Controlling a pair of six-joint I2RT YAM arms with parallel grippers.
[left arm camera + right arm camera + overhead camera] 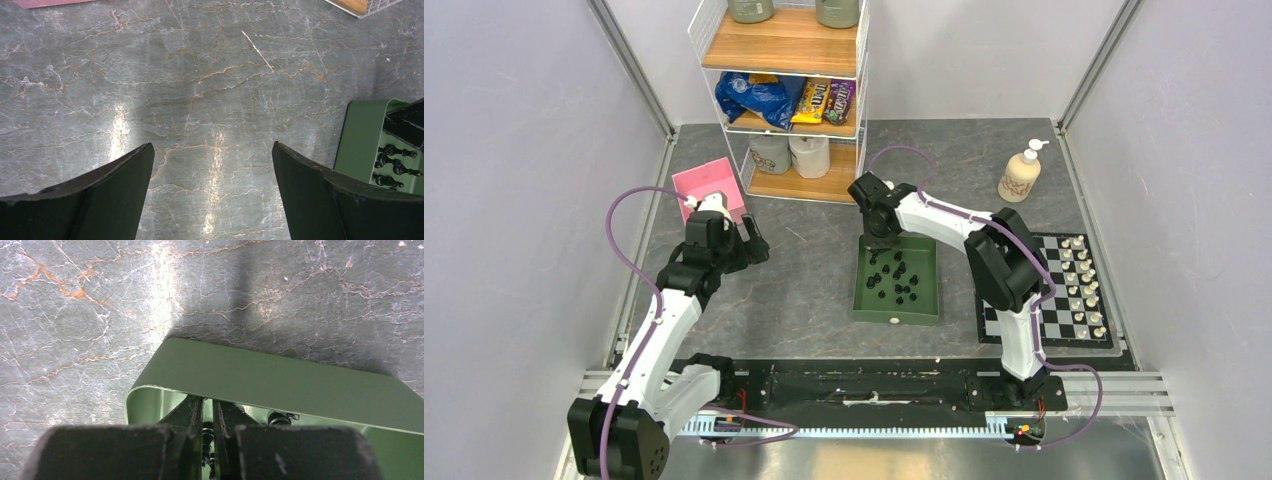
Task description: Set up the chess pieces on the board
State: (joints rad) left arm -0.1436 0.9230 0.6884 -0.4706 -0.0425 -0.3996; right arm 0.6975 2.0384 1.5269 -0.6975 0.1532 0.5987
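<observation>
Gripper of the right arm sits low in the far left corner of the green rectangular tray. Its fingers are pressed nearly together and, as far as the narrow gap shows, pinch one small black chess piece. Loose black chess pieces lie scattered on the tray floor. The flat black-and-white checkered chessboard lies right of the tray, with small white chess pieces standing in two columns along its right side. Gripper of the left arm hangs over the grey marbled tabletop, left of the tray, fingers spread wide and holding nothing.
</observation>
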